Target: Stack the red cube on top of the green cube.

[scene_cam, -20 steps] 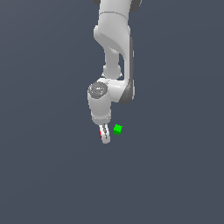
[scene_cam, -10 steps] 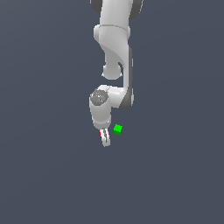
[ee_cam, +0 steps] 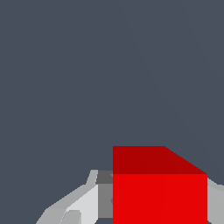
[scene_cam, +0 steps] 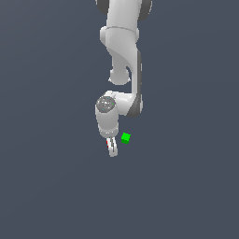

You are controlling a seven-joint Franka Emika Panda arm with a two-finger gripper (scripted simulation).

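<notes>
Two small cubes on a plain grey tabletop (scene_cam: pixel 51 186): the tool (scene_cam: pixel 112 148) clamps the red cube (ee_cam: pixel 159 192), just beside the green cube (scene_cam: pixel 125 137).

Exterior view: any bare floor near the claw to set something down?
Plenty: the grey floor is bare below and to both sides of the claw. The only tight spot is between the claw, holding the red cube, and the green cube.

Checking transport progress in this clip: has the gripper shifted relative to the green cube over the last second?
No clear shift. The gripper, holding the red cube, sits just off the green cube toward the exterior view's left, as before.
</notes>
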